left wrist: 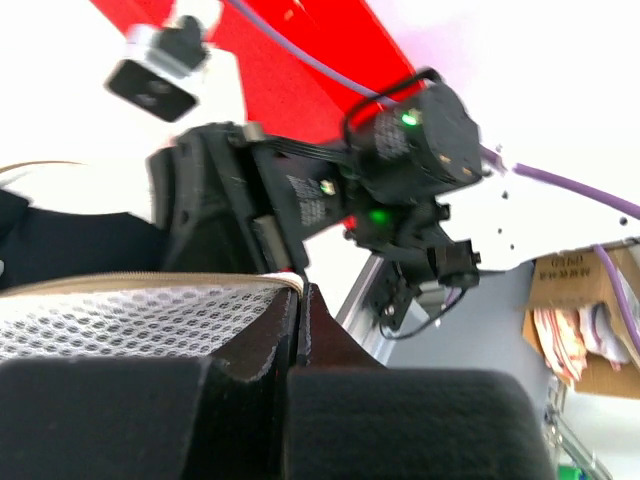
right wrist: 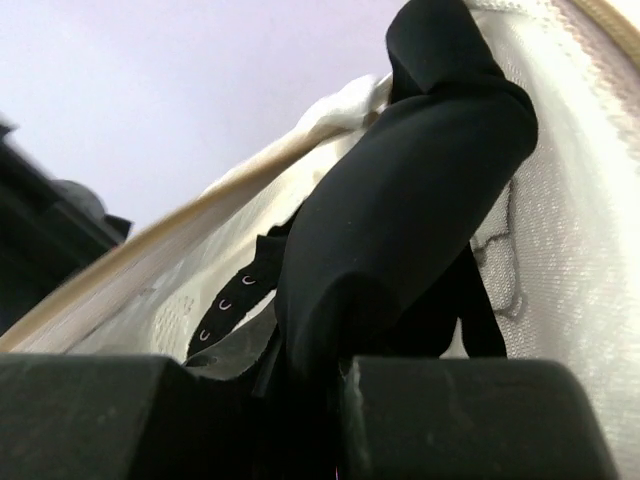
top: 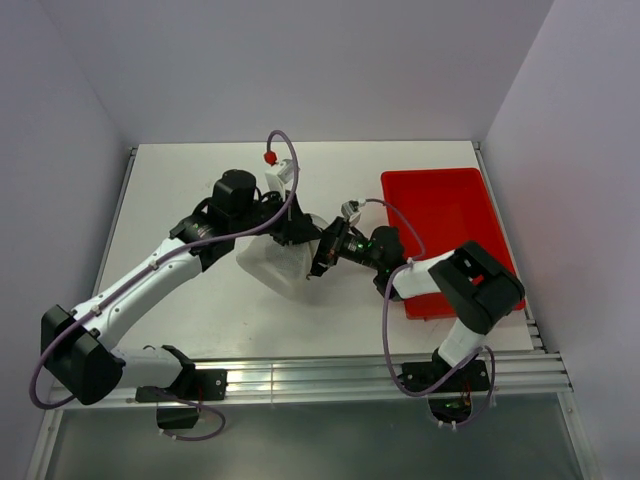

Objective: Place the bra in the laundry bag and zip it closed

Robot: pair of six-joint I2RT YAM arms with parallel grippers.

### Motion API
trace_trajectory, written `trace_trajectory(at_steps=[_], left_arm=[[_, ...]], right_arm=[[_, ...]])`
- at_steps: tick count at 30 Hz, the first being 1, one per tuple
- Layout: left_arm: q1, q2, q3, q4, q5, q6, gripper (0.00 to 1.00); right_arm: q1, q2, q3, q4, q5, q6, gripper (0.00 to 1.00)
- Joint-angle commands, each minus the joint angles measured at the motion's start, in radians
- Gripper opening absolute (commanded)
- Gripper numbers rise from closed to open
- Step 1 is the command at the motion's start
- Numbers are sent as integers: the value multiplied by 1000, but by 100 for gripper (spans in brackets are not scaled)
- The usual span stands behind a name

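Top external: the laundry bag [top: 275, 265] lies mid-table, at 9 o'clock of the red tray [top: 450, 195]. Left wrist: the left gripper [left wrist: 300, 300] is clamped on the bag's rim. Print on a cardboard box [left wrist: 580, 290] at 3 o'clock is unreadable. Right wrist: the right gripper [right wrist: 335, 375] pinches the bra [right wrist: 400, 200], whose long fold runs from 1 to 7 o'clock against the bag's white mesh.

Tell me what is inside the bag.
The black bra is inside the bag, lying against its mesh wall and pinched by the right gripper. Its hook strip shows. Anything behind the bra is covered, so the rest of the bag's inside cannot be seen.
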State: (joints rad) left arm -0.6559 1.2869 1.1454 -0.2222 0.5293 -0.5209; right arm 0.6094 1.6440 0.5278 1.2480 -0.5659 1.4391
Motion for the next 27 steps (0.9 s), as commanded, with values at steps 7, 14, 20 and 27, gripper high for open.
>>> trace_trajectory(at_steps=[7,14,20,27], left_arm=[[2,9,14,104,162,56,0],[2,0,8,29,57,116,0],[2,-47,25,-66,-208,153,0],[-2,0,74,-45,-364,144,0]], right_arm=[[20,37,57,517,-172,52,0],[12,-68,37,516,-207,20,0],[-8,-125,23,518,-242,23,0],[-48,-260,-17,427,-261,-14,0]])
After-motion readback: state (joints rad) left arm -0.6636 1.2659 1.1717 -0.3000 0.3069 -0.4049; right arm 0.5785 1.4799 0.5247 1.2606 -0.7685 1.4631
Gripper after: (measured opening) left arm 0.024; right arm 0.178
